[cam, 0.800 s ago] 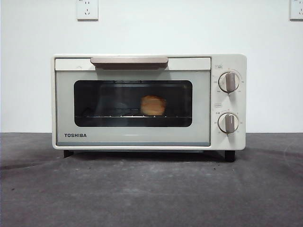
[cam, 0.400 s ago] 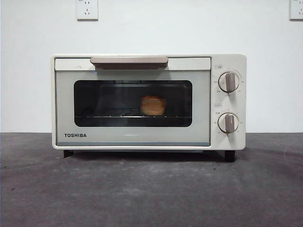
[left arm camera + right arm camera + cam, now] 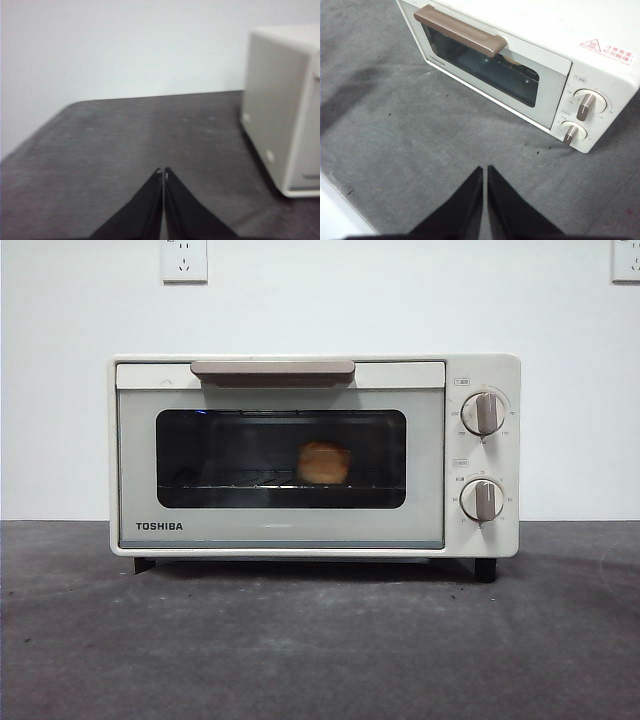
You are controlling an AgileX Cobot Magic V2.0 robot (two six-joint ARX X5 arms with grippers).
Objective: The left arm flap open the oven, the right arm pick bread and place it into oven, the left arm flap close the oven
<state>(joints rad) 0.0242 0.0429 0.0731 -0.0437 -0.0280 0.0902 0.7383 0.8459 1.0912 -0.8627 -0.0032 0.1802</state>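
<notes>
I see bare table (image 3: 320, 640) near the oven (image 3: 280, 530); door shut, bread (image 3: 323, 463) on rack. Left gripper (image 3: 163, 172) and right gripper (image 3: 485, 169) closed, empty.

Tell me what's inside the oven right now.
Through the closed oven's dark window, the bread sits on the wire rack, right of centre. The rest of the cavity is too dim to make out.

shut oven (image 3: 280, 465) door blocks the bread (image 3: 323, 462); table (image 3: 320, 640) before it open.

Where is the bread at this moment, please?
In the front view, the bread sits on the wire rack inside the closed oven, behind its glass window, slightly right of centre.
</notes>
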